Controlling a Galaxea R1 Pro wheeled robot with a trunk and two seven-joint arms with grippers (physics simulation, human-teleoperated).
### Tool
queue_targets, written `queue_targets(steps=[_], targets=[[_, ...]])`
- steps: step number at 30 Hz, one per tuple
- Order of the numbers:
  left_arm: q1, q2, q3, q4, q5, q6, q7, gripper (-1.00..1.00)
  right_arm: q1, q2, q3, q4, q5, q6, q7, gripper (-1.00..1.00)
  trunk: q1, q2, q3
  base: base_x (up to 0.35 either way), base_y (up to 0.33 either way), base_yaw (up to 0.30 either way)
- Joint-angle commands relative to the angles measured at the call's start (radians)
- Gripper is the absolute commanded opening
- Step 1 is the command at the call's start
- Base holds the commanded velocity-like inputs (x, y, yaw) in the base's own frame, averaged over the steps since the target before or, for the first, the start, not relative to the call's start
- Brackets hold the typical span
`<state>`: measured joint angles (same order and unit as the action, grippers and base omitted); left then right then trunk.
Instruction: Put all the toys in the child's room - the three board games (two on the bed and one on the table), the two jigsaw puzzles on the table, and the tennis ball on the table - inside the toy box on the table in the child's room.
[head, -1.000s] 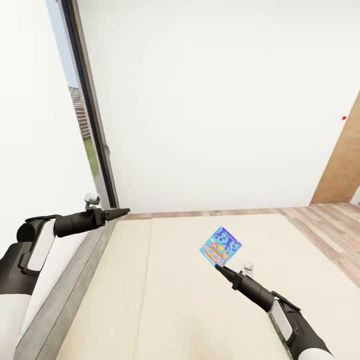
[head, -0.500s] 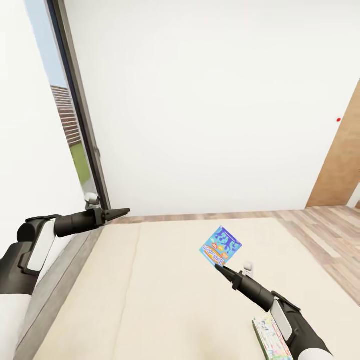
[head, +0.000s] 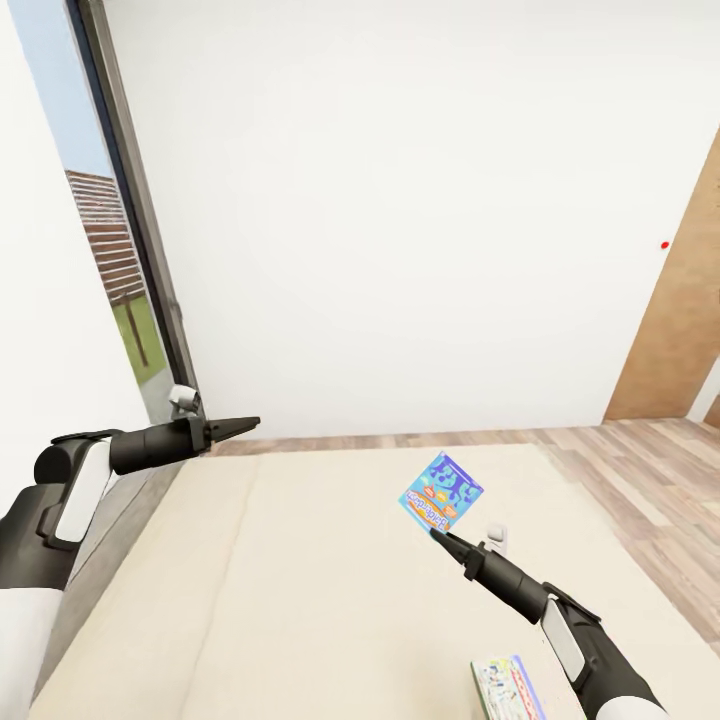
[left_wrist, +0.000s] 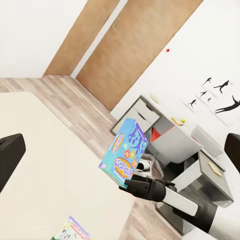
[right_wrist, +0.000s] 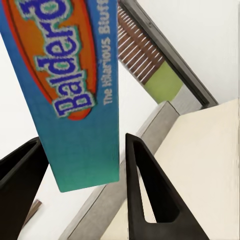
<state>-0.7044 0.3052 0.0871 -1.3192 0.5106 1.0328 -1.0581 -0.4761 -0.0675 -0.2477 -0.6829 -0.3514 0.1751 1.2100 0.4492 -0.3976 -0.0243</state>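
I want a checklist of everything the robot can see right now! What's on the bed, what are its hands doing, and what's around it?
Surface: bed, plain beige mattress, mostly bare.
Job's things: blue board game held up above the bed in the right gripper; a second printed game box lies flat on the bed by the right arm. The table stands across the room with a small yellow-green ball on top.
Clutter: nothing seen.
Grippers: right shut on the blue box's lower edge; left gripper holds nothing, and its fingers are wide open.
Cables: nothing seen.
Surroundings: white wall, window on the left, wooden floor and wooden door on the right.
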Motion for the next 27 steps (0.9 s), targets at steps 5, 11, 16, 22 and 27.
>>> queue_targets(steps=[5, 11, 16, 22, 27], targets=[[-0.001, 0.0, 0.0, 0.0, -0.001, 0.005, -0.004, 1.0, -0.001, 0.0, 0.0, 0.0, -0.006, 0.011, 0.003, -1.0, 0.001, -0.002, 0.004, -0.006, -0.279, 0.0], [-0.001, 0.0, 0.0, 0.0, 0.0, 0.006, -0.005, 1.0, -0.001, 0.0, 0.0, 0.0, -0.006, 0.012, 0.002, -1.0, 0.001, -0.002, 0.005, -0.033, -0.071, 0.0], [-0.001, 0.0, 0.0, 0.0, -0.001, 0.005, -0.005, 1.0, -0.001, 0.0, 0.001, 0.0, -0.006, 0.012, 0.002, -1.0, 0.001, -0.002, 0.005, -0.003, -0.125, 0.0], [-0.001, 0.0, 0.0, 0.0, -0.001, 0.005, -0.005, 1.0, -0.001, 0.0, 0.001, 0.0, -0.006, 0.012, 0.002, -1.0, 0.001, -0.002, 0.005, 0.0, -0.245, 0.0], [-0.001, 0.0, 0.0, 0.0, -0.001, 0.005, -0.004, 1.0, -0.001, 0.0, 0.002, 0.0, -0.005, 0.011, 0.002, -1.0, 0.001, -0.002, 0.005, 0.0, -0.293, 0.0]])
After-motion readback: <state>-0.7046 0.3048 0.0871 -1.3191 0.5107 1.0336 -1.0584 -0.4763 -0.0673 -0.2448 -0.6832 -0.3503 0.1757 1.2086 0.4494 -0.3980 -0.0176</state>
